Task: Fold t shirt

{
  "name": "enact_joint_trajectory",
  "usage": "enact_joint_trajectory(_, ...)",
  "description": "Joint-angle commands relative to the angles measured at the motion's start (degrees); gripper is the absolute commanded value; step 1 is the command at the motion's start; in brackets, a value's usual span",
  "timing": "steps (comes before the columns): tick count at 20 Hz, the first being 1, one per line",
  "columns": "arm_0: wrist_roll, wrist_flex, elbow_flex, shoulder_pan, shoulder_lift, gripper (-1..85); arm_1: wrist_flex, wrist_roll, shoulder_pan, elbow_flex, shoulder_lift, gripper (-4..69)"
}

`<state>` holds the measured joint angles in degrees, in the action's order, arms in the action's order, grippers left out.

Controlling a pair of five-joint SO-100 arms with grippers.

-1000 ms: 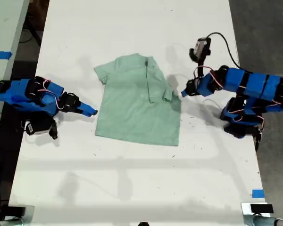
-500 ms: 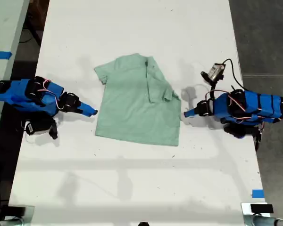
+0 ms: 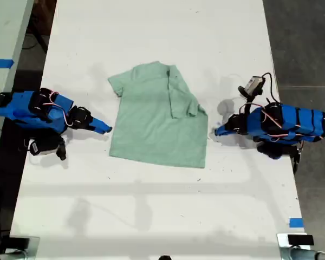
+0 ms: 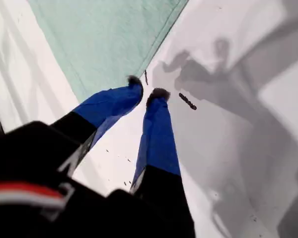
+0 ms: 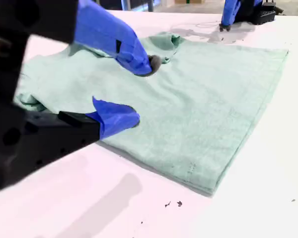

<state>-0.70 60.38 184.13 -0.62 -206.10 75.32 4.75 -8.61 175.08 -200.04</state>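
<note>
White table (image 3: pixel 151 216) bears the t shirt (image 3: pixel 151 130) between my barely-parted first tool (image 3: pixel 216 130) and spread second tool (image 3: pixel 107 129).

My first gripper (image 3: pixel 216 130) is lying low and stretched out flat just off the t shirt (image 3: pixel 151 130) edge on the exterior view's right, arm folded down, jaws parted only a sliver, tips (image 4: pixel 159 94) gripping nothing. My second gripper (image 3: pixel 107 130) is sitting at the shirt's opposite edge, arm likewise low and level, pointing at the cloth, jaws spread wide and empty (image 5: pixel 141 91).
</note>
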Motion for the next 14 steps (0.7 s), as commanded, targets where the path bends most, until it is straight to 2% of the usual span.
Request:
enact_joint_trajectory(1, 0.18, 0.09, 0.09, 0.97, -0.35, 12.8, 0.0, -0.18, 0.09, 3.16, -0.79, 3.0)
enact_joint_trajectory(14, 0.18, 0.09, 0.09, 0.97, -0.35, 12.8, 0.09, -0.7, 0.09, 3.16, -0.79, -0.1)
